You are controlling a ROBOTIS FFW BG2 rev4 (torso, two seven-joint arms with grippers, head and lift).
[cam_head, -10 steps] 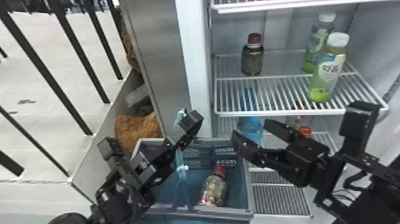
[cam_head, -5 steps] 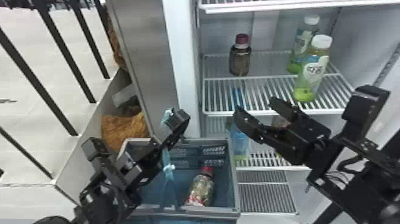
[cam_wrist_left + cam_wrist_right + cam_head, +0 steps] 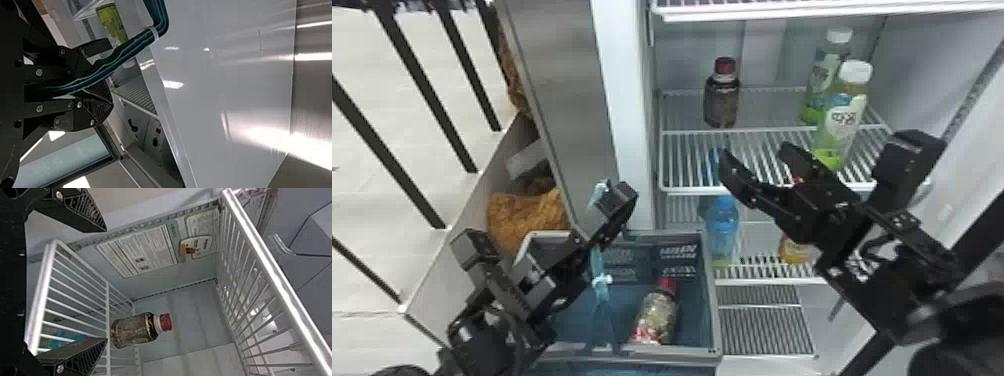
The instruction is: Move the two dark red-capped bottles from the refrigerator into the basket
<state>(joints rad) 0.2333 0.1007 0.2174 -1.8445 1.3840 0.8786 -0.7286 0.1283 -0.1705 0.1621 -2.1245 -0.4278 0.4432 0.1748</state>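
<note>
– Where are the two red-capped bottles?
– One dark bottle (image 3: 722,102) stands upright on the fridge shelf (image 3: 692,189), towards its left side in the head view; the other bottle (image 3: 657,317) lies tilted in the basket (image 3: 713,305), its red cap pointing towards the fridge side
– And the right gripper (image 3: 757,152)?
– It's at the front of that shelf, near the standing bottle but apart from it; its jaws are spread wide with nothing between them, and the right wrist view shows the dark bottle ahead, past the fingertips
– What about the left gripper (image 3: 624,195)?
– Over the far left part of the basket; its jaws are closed together, and a blue-green strap (image 3: 129,49) runs past them
– Anything else in the fridge?
– Two green drinks, the front one (image 3: 847,120) and the back one (image 3: 824,75), both white-capped, share the shelf with the dark bottle, over to the right; a blue bottle (image 3: 723,225) and an orange drink (image 3: 794,251) are on the level below
</note>
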